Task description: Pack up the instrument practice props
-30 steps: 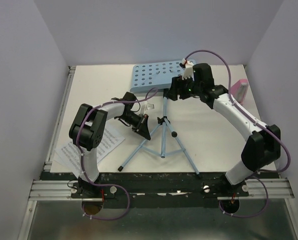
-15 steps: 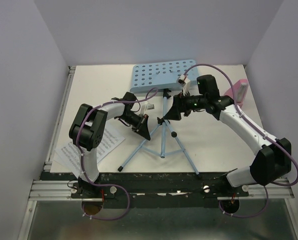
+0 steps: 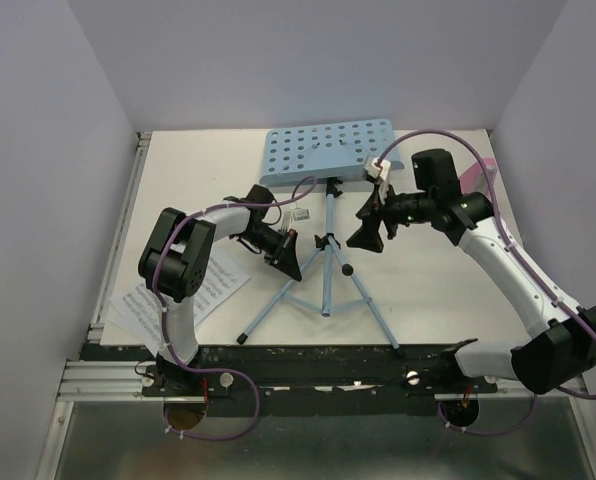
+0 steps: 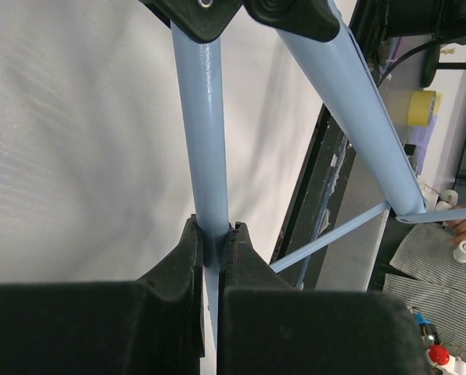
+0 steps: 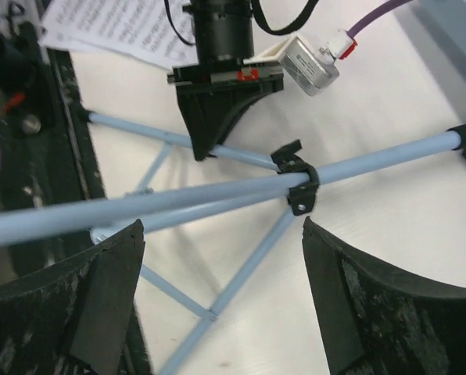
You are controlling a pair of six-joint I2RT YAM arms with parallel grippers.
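The light-blue music stand lies tipped on the table, its hole-punched desk (image 3: 323, 150) at the back and its tripod legs (image 3: 323, 285) spread toward me. My left gripper (image 3: 286, 258) is shut on one thin leg (image 4: 204, 141), which runs up from between the pads (image 4: 188, 250). My right gripper (image 3: 366, 232) hangs open just right of the stand's pole, and its wrist view shows the black collar (image 5: 299, 187) and the legs beyond the open jaws (image 5: 221, 230). White sheet-music pages (image 3: 178, 298) lie at the front left. A sliver of the pink metronome (image 3: 485, 163) shows behind the right arm.
White walls close in the table on the left, back and right. A black rail (image 3: 318, 355) runs along the near edge, by the arm bases. The left gripper (image 5: 217, 117) and the pages (image 5: 116, 27) also appear in the right wrist view.
My right gripper has left the desk's right corner, swung forward to beside the pole and opened wider. The left gripper has stayed shut on the leg.
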